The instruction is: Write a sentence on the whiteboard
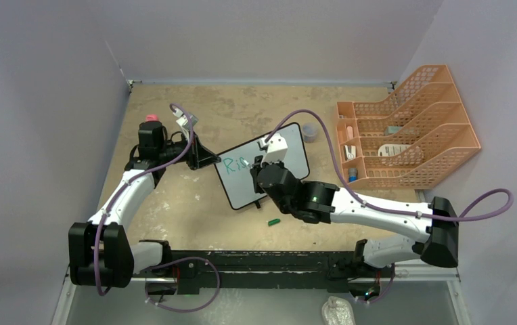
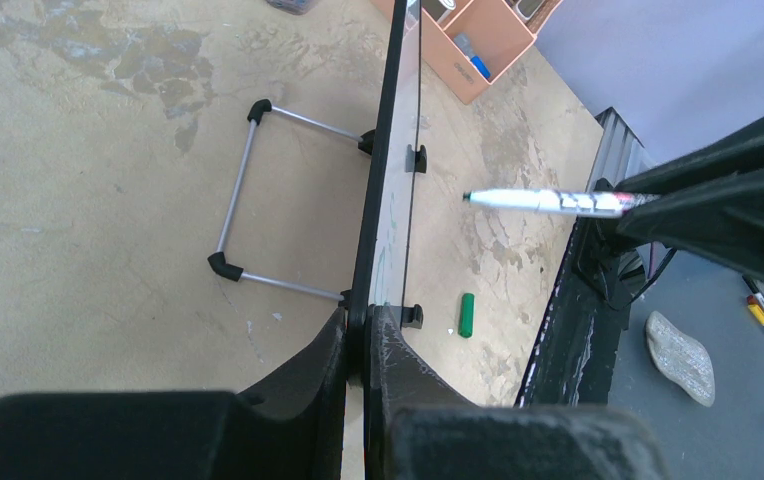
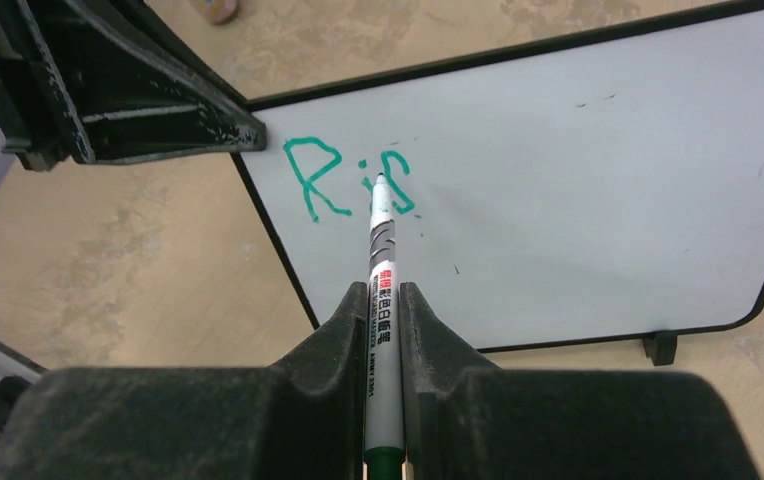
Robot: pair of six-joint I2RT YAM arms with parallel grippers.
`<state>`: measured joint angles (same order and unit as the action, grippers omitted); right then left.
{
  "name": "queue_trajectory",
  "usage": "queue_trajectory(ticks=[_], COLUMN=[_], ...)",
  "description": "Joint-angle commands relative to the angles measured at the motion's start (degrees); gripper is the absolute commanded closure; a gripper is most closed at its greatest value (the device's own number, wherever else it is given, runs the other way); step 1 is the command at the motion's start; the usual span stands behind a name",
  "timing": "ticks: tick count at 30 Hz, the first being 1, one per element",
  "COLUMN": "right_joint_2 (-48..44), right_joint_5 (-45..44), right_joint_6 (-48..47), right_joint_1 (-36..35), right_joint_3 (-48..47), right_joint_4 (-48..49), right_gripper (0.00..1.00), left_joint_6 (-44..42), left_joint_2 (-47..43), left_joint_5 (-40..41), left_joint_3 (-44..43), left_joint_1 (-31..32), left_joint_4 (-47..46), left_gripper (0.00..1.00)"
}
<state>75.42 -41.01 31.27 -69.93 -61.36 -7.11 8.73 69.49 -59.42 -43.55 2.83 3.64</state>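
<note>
The whiteboard [image 1: 289, 166] stands tilted mid-table, propped on a wire stand [image 2: 243, 195]. My left gripper [image 2: 363, 345] is shut on the whiteboard's left edge [image 2: 383, 200]. My right gripper [image 3: 385, 310] is shut on a silver marker [image 3: 383, 290] with a green end. The marker's tip is held just off the board [image 3: 578, 180] at the green letters [image 3: 343, 180], which read "Ris". In the top view these letters [image 1: 232, 163] sit at the board's left end, partly under the right gripper [image 1: 264, 162]. The marker [image 2: 548, 201] also shows in the left wrist view, pointing at the board.
A green marker cap [image 1: 273, 221] lies on the table near the board's front edge, and the cap [image 2: 467, 314] shows in the left wrist view too. An orange file organiser [image 1: 405, 132] stands at the right back. A small grey cup [image 1: 309, 133] sits behind the board; a pink object [image 1: 151, 118] at left.
</note>
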Motion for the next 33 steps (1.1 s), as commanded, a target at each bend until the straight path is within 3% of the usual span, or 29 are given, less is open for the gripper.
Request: queue_trajectory(ticks=[1,33], right_joint_2=[-2.1,0.8], right_joint_5=[0.1,3.8], right_joint_6=[-0.6,-0.6], right_joint_1=[2.1,3.9], right_joint_3=[1.3,2.1], right_joint_4=[1.0,4.6], right_gripper=[1.0,1.0], left_joint_6=[-1.6,-1.8], left_joint_2=[0.3,0.5], left_joint_5=[0.7,0.7], left_joint_3=[-1.7,-1.9], left_joint_1=[0.2,0.2], left_joint_4=[-0.1,0.1], left_gripper=[1.0,1.0])
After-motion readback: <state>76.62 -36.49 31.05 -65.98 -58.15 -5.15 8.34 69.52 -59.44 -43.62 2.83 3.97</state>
